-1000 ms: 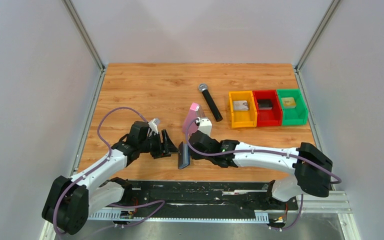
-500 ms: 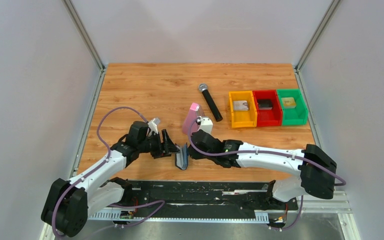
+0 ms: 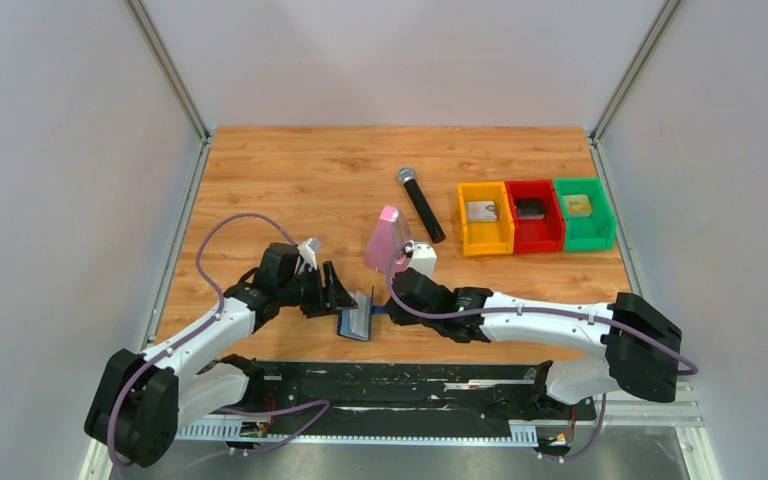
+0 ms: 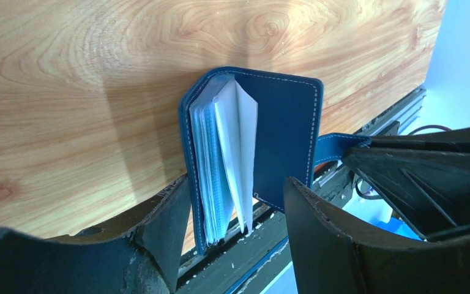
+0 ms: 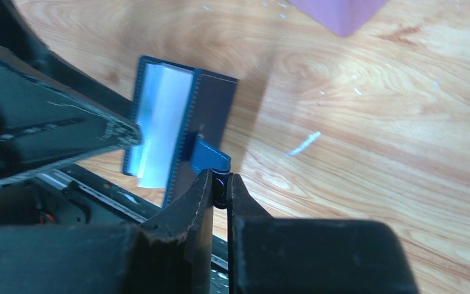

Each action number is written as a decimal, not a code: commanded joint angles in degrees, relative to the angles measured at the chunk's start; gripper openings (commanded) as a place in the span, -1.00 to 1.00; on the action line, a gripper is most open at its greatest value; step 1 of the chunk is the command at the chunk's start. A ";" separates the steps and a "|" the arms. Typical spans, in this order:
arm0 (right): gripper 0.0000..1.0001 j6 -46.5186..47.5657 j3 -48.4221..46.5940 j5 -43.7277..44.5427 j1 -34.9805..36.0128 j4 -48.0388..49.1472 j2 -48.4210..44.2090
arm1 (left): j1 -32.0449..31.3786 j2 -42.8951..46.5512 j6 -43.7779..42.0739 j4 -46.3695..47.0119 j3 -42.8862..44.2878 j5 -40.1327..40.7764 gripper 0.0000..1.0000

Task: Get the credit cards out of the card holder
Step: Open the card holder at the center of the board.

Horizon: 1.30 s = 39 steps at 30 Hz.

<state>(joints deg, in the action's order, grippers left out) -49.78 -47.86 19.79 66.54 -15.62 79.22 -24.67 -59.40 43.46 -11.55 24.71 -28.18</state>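
The navy card holder (image 3: 357, 320) stands on edge near the table's front, partly spread so its pale blue-grey slotted leaves (image 4: 223, 159) show. My left gripper (image 4: 235, 211) is open and straddles the holder (image 4: 281, 128), one finger beside each cover; in the top view it (image 3: 346, 298) sits just left of the holder. My right gripper (image 5: 220, 187) is shut on the holder's snap tab (image 5: 210, 156) and holds it from the right; it also shows in the top view (image 3: 388, 310). No credit card shows; they are hidden among the leaves.
A pink metronome (image 3: 385, 238) stands just behind the right gripper, with a black microphone (image 3: 421, 203) beyond it. Yellow (image 3: 484, 240), red (image 3: 534, 240) and green (image 3: 585, 240) bins sit at the right. A black rail (image 3: 390, 385) runs along the front edge.
My right gripper has drawn the snap tab to the right and the holder has spread open from nearly closed, showing its pale inside. My left arm has hardly moved.
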 commanded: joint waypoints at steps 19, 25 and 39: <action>-0.46 -5.05 5.54 5.77 -0.80 -5.61 -4.89 | -0.21 -1.26 1.67 6.42 -1.02 -3.20 -1.00; -0.36 -4.57 1.02 3.17 -0.80 -9.43 -7.74 | -0.21 1.15 2.36 5.75 -1.02 -2.17 -1.00; -0.12 -2.35 -2.30 -8.89 -0.77 4.03 -1.44 | -0.72 1.76 3.54 5.60 -2.18 -0.86 -1.00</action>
<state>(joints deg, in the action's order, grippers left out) -53.30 -47.11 14.92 65.91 -17.82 75.83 -24.91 -58.67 46.19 -7.57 22.61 -29.19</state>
